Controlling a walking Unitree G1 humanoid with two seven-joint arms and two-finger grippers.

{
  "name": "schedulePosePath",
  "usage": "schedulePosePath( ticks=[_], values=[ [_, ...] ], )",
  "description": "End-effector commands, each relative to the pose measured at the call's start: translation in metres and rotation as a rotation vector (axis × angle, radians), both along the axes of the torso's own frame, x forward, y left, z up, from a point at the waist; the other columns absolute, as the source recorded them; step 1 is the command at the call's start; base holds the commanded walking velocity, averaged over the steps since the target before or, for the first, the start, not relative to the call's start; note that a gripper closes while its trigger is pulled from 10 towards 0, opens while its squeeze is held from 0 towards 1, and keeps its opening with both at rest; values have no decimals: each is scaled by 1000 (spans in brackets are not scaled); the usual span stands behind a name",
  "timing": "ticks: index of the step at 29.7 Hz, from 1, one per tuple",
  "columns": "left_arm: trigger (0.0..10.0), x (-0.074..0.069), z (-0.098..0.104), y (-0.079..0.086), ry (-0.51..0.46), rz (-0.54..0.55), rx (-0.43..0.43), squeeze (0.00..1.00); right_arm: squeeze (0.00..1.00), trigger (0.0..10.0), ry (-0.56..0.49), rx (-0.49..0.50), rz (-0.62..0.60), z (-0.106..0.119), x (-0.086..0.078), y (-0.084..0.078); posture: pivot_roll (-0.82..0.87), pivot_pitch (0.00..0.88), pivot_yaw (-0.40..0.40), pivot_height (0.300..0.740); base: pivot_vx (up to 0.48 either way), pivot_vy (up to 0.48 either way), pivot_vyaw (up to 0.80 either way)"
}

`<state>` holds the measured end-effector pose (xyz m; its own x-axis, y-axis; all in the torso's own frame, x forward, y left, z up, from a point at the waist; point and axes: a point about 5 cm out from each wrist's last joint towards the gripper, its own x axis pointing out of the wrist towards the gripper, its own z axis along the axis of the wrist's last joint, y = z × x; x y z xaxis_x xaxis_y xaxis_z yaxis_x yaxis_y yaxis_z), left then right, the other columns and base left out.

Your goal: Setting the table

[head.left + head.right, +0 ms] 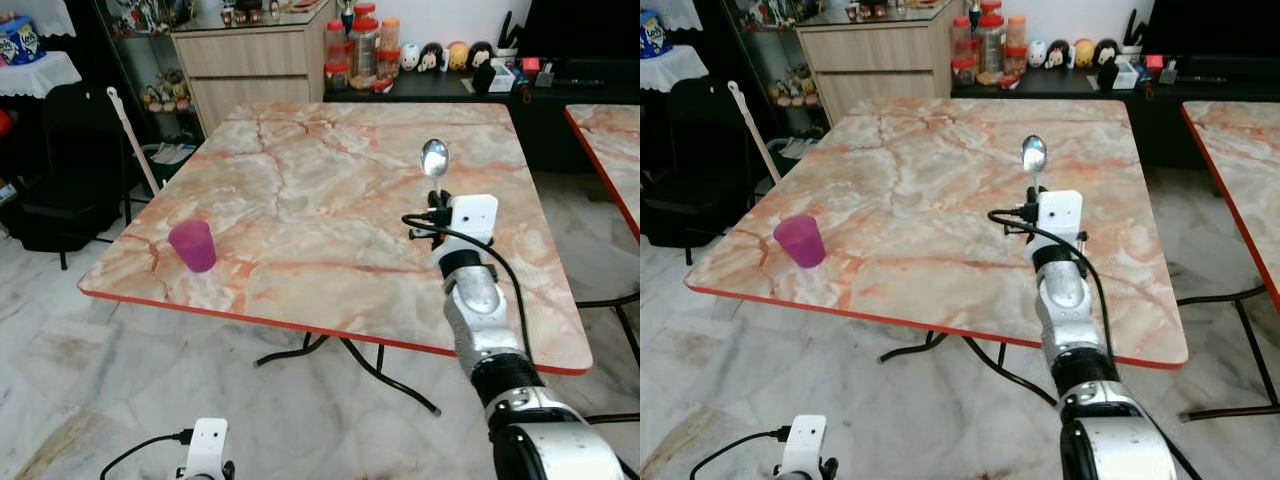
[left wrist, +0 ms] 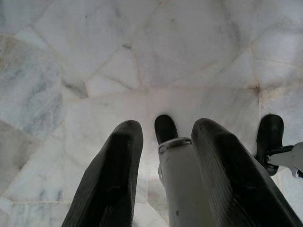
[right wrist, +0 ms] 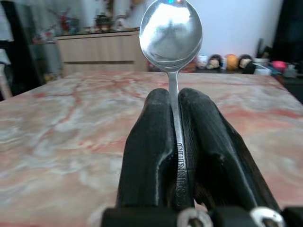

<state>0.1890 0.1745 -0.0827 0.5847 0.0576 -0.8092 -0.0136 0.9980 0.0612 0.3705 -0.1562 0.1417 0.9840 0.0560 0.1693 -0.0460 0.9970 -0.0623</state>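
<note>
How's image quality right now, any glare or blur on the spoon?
Right wrist view: spoon sharp, bowl mirrors soft light, background slightly soft. Eye views: crisp, even light, bright highlight on the bowl above the right gripper. Left wrist view: dim, left gripper fingers blurred over floor.

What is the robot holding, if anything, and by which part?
The right gripper holds a metal spoon by its handle, bowl pointing out past the fingertips. The left gripper holds nothing.

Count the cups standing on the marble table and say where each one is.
1. A purple cup stands upright near the table's front left corner, well apart from the spoon in the right gripper.
</note>
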Motion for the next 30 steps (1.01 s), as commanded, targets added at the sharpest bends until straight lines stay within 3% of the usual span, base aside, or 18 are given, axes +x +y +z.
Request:
schedulePosePath(
  ticks=[1, 9, 17, 23, 30],
  values=[
    [10000, -3, -1, 5, 11, -2, 24, 0, 0, 10000, -36, 10, 14, 10, 3, 4, -47, 0, 68, 740, 0, 0, 0],
    [10000, -2, 0, 5, 7, -21, 33, 0, 0, 10000, -35, 11, 6, 12, 4, 1, -50, 0, 68, 740, 0, -60, 0],
    [10000, -2, -1, 5, 6, 12, 25, 0, 0, 10000, -23, 9, 8, 9, 4, 1, -47, 0, 64, 740, 0, -480, 0],
    [10000, 0, 1, 6, -8, 55, -1, 0, 0, 10000, -20, 8, 10, 9, 4, 1, -39, 0, 62, 740, 0, 0, 0],
    [10000, 1, 1, 8, -14, 60, 2, 0, 0, 10000, -18, 13, 18, 9, 4, 4, -36, 0, 63, 740, 0, 439, 0]
  ],
)
